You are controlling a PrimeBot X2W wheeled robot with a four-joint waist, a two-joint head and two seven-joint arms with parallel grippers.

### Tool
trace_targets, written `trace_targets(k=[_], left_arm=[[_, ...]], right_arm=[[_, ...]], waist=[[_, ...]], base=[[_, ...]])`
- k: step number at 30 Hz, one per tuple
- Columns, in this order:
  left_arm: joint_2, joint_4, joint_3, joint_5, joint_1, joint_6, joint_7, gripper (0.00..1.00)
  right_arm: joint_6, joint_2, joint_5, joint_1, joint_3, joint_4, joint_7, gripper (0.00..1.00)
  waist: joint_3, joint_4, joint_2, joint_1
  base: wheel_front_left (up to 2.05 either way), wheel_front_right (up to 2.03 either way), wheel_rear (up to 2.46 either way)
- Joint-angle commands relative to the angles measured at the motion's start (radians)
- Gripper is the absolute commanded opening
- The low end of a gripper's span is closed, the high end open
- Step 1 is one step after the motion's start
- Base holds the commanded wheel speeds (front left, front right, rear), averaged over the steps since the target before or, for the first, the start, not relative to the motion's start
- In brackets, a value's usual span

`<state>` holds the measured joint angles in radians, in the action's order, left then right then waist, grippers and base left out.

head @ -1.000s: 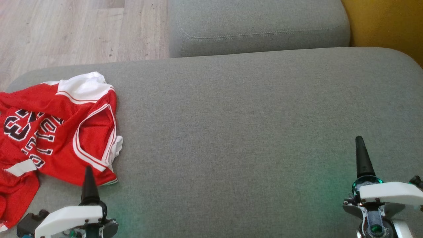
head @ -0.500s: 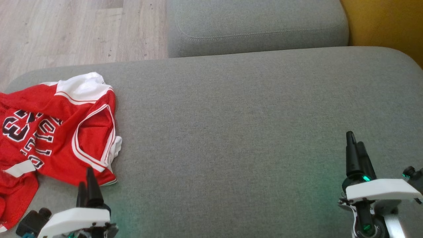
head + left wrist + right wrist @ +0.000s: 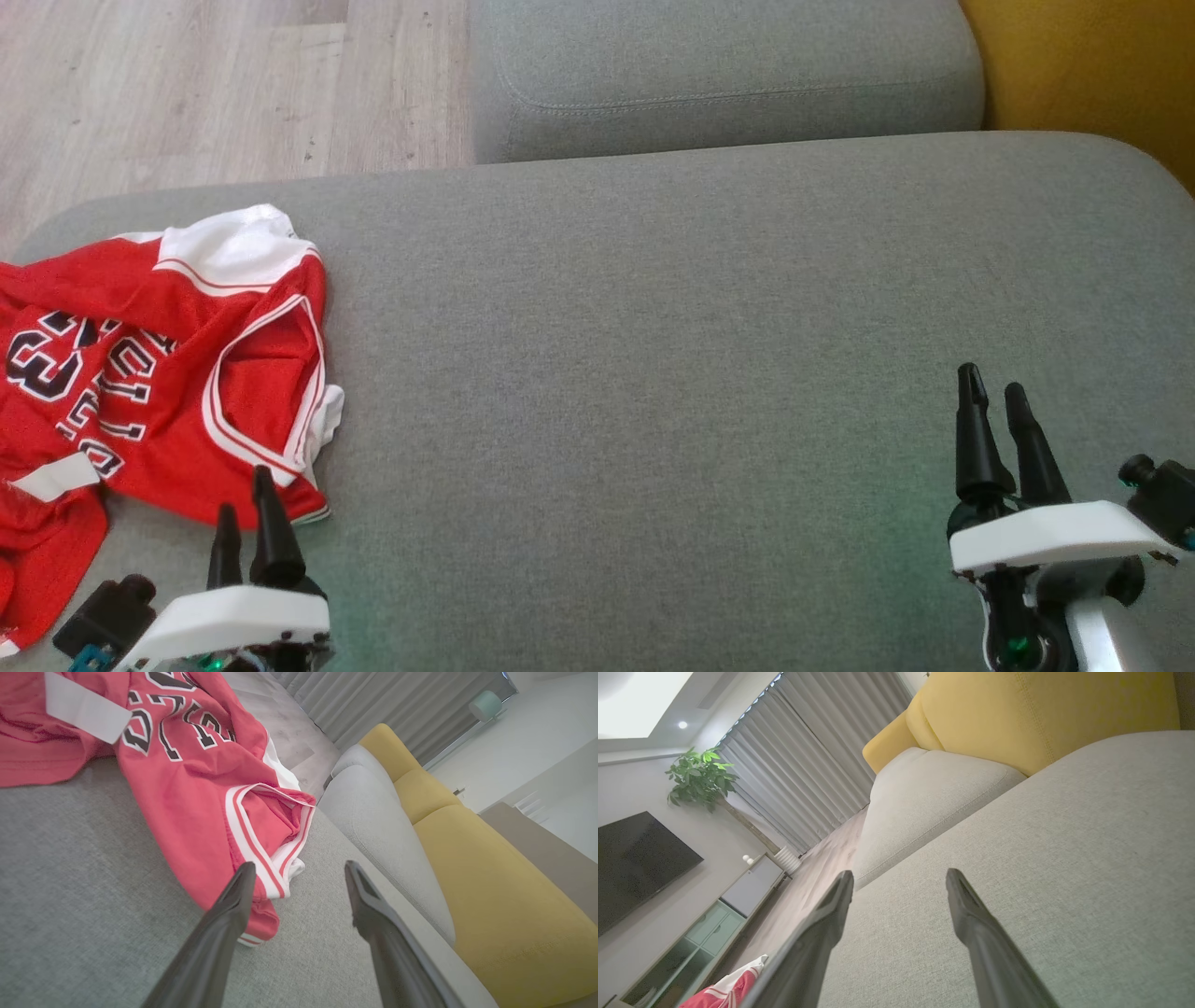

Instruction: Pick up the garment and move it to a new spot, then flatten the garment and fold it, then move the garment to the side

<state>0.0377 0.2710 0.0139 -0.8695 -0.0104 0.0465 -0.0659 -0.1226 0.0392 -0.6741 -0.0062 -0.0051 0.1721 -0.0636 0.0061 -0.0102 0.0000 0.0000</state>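
- And there's the red jersey (image 3: pixel 159 373), crumpled at the left end of the grey seat cushion (image 3: pixel 653 327), dark lettering and white trim facing up, part of it running off the head view's left edge.
- It lies loose on the fabric, one striped armhole folded over towards the middle of the seat.
- Down at its near corner sits the left gripper (image 3: pixel 245 493), low over the cushion, fingers pointing up and away, tips right at the hem.
- Those jaws are spread wide and empty. In the left wrist view one finger (image 3: pixel 224 919) overlaps the striped hem and the other stands over bare cushion; I cannot tell whether it touches the cloth.
- Over at the far right, well apart from the jersey, the right gripper (image 3: pixel 991 381) leans slightly left, fingers parted, gripping nothing.
- Its wrist view frames plain grey fabric between the fingers.
- Beyond the seat: a grey back cushion (image 3: pixel 728 75), a yellow cushion (image 3: pixel 1083 65), wooden floor (image 3: pixel 187 84).
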Motion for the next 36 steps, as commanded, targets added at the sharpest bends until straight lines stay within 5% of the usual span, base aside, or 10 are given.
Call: trace_targets(k=[1, 36], left_arm=[[0.01, -0.035, 0.011, 0.033, 0.018, -0.004, -0.012, 1.0], [0.011, -0.052, 0.001, 0.462, -0.017, -0.035, -0.112, 1.0]], right_arm=[[-0.004, 0.006, 0.039, -0.018, 0.017, -0.045, -0.014, 1.0], [-0.006, 0.009, 0.546, 0.008, 0.06, -0.099, -0.114, 1.0]], waist=[[0.0, -0.001, 0.0, 0.0], [0.002, -0.015, 0.0, 0.0]], base=[[0.0, 0.0, 0.0], [0.0, 0.0, 0.0]])
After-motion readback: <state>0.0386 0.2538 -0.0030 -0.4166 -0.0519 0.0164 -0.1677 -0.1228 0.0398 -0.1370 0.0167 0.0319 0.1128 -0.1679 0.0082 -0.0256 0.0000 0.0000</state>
